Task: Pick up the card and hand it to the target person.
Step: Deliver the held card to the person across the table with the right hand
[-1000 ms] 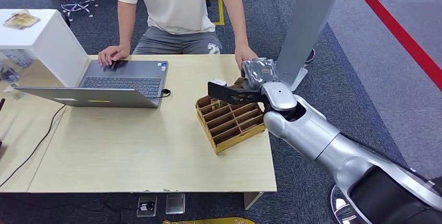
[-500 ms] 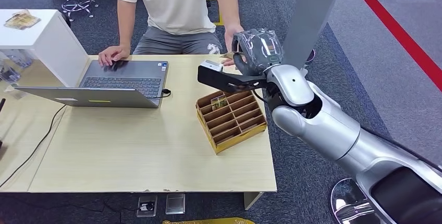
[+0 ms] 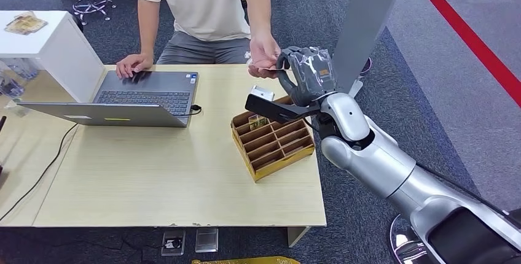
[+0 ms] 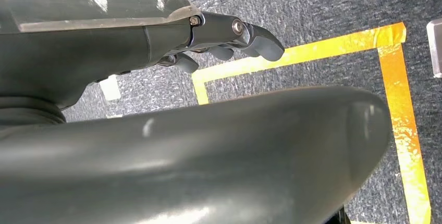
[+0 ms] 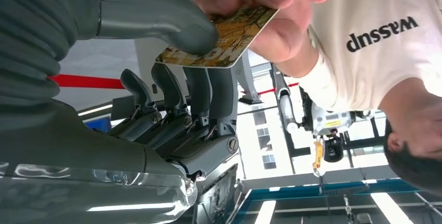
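Note:
A yellowish printed card [image 5: 224,39] is pinched between the thumb and the dark fingers [image 5: 200,91] of my right hand [image 3: 305,73]. The hand is raised above the table's far edge, just beyond the wooden organizer [image 3: 273,141]. The seated person's hand [image 3: 263,52] reaches across and grips the card's other end [image 5: 271,21], so both of us hold it. In the head view the card is mostly hidden between the two hands. My left hand [image 4: 229,36] hangs low over carpet, fingers loosely extended and holding nothing.
An open laptop [image 3: 132,95] sits at the table's far left, with the person's other hand on it. A white cabinet [image 3: 49,43] stands left of the table [image 3: 153,178]. A grey post [image 3: 362,24] rises right behind my right hand. Another card stands in the organizer.
My right hand rose from the organizer with the card and moved toward the person. The person's hand lifted off the table edge and took hold of the card.

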You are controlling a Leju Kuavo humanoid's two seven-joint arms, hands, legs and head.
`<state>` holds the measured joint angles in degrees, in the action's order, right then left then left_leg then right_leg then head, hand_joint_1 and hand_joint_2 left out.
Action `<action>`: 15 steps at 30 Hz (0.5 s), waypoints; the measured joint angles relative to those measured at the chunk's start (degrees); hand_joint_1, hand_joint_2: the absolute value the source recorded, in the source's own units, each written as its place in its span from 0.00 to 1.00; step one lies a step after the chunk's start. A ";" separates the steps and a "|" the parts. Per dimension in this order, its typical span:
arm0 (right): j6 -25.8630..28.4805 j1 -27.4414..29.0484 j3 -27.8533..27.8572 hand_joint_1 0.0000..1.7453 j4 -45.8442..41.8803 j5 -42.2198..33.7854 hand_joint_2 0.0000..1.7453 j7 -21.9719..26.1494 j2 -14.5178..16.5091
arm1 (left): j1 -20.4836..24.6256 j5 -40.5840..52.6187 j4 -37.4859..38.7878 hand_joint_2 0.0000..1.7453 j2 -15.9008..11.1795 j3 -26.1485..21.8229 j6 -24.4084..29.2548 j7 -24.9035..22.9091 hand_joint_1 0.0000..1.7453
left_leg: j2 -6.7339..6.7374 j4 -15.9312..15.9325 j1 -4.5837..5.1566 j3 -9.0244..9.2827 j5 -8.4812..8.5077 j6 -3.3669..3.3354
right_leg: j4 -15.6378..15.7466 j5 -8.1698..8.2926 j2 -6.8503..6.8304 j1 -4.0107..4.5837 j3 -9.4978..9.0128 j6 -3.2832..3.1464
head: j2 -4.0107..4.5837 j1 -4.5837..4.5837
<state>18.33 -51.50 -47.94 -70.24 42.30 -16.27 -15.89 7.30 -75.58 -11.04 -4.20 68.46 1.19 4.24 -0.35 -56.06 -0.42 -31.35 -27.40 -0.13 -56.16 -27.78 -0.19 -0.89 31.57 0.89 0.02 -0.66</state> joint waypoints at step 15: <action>3.39 3.06 1.79 0.00 5.70 0.04 1.00 2.58 1.07 | 0.40 0.32 0.00 1.00 0.11 0.02 -0.76 0.19 0.00 | 0.00 0.00 0.00 -0.01 0.00 0.00 | 0.00 0.00 0.00 0.00 0.00 0.00 | 0.00 -0.06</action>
<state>21.73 -48.44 -46.15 -64.54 42.34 -13.68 -14.82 7.70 -75.26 -11.04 -4.09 68.48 0.43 4.43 -0.35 -56.06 -0.42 -31.36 -27.40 -0.13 -56.16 -27.78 -0.19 -0.89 31.57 0.89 0.02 -0.72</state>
